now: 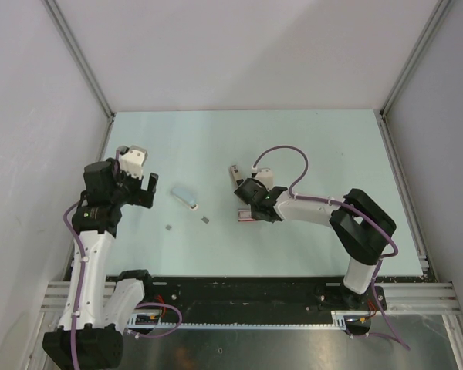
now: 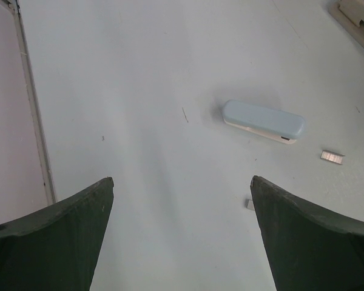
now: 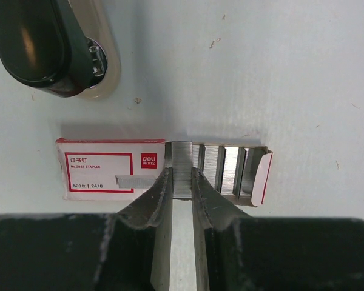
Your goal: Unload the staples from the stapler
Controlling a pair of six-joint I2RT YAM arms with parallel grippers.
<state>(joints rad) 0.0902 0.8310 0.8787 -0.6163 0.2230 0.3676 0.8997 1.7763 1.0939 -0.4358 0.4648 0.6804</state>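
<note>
The pale blue stapler (image 1: 184, 196) lies closed on the table, also in the left wrist view (image 2: 264, 121). Two tiny grey staple pieces lie near it: one (image 1: 205, 219) (image 2: 332, 156) and another (image 1: 168, 228) (image 2: 249, 204). My left gripper (image 1: 143, 189) (image 2: 182, 182) is open and empty, above the table to the left of the stapler. My right gripper (image 1: 245, 210) (image 3: 182, 173) is shut on a grey strip of staples (image 3: 182, 159) at the open end of the red-and-white staple box (image 3: 109, 170), where several more strips (image 3: 227, 168) stand side by side.
A black object on a white oval base (image 3: 48, 48) (image 1: 233, 173) lies just beyond the box. The staple box shows under the right gripper in the top view (image 1: 247, 218). Grey walls enclose the table (image 1: 293, 139) on three sides.
</note>
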